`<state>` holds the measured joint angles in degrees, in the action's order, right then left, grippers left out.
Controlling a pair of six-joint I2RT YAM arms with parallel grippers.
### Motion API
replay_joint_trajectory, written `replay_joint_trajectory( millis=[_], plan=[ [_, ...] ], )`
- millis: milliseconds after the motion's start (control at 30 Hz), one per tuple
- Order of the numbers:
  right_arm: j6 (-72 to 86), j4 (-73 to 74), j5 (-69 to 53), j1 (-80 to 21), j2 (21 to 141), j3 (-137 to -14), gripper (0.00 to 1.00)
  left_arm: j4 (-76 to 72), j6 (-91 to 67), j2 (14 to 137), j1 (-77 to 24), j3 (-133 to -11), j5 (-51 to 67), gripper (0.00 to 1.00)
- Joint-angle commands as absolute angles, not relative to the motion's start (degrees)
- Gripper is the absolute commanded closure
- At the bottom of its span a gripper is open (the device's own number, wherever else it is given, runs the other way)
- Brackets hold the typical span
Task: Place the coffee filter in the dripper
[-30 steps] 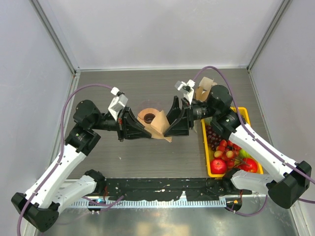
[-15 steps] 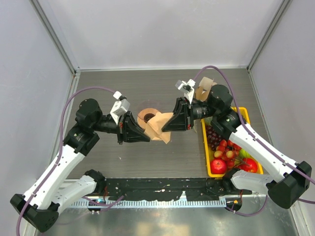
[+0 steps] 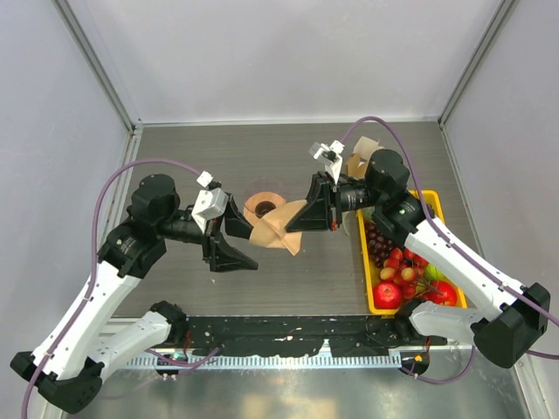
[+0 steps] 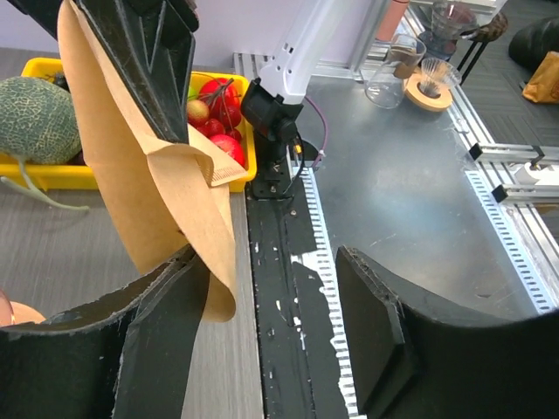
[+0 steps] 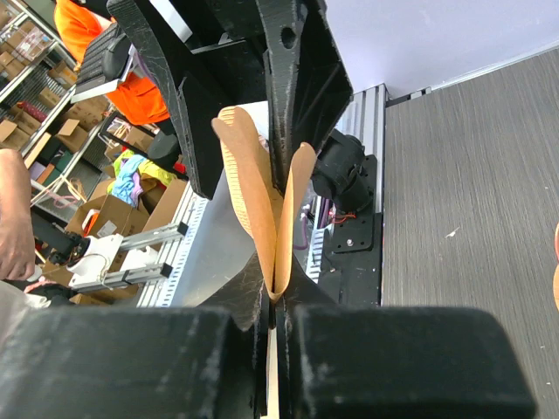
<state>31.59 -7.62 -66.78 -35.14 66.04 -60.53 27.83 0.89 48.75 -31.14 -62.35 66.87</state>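
Note:
The coffee filter [image 3: 279, 229] is a tan paper cone hanging above the table, just in front of the dripper [image 3: 262, 207]. The dripper shows its orange-brown collar and dark centre hole. My right gripper [image 3: 303, 218] is shut on the filter's right edge; in the right wrist view the folded paper [image 5: 262, 196] rises from between the pinched jaws [image 5: 275, 301]. My left gripper [image 3: 236, 240] stands open to the left of the filter. In the left wrist view the paper [image 4: 148, 175] brushes the left finger [image 4: 166, 305], and the jaws [image 4: 266, 262] are wide apart.
A yellow fruit tray [image 3: 434, 205] with grapes and apples lies at the right. Behind the right arm stands a bunch of brown filters [image 3: 362, 157]. The left wrist view also shows a green melon [image 4: 35, 118] in the tray.
The right gripper has shut on the filter. The left gripper, shut on it before, has opened. The filter stays above the dripper's front.

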Motion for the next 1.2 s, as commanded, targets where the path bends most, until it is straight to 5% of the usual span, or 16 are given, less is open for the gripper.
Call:
replay_joint_trajectory(
  millis=[0,167,433,700,967,1167],
  plan=[
    [31.2,-9.67,-66.71,-36.12,65.92,-61.79,0.95,28.3,1.24,49.04,-32.43,-64.86,64.07,0.3],
    [30.59,-9.41,-65.74,-37.26,65.74,-62.05,0.92,25.41,-2.36,50.97,-34.01,-64.87,62.14,0.29],
    [27.77,-5.89,-63.99,-38.32,66.79,-63.11,0.91,21.28,-6.15,53.87,-35.86,-64.78,62.93,0.45],
    [29.44,-7.9,-63.98,-38.32,67.85,-63.46,0.91,18.28,-8.53,54.84,-37.44,-62.58,64.34,0.51],
    [32.24,-11.33,-64.86,-38.32,67.85,-63.37,0.91,17.93,-8.61,53.61,-37.62,-59.15,63.55,0.44],
    [33.31,-12.83,-66.53,-38.32,67.24,-62.23,0.92,20.03,-7.21,53.35,-37.62,-59.94,63.28,0.73]
  ],
)
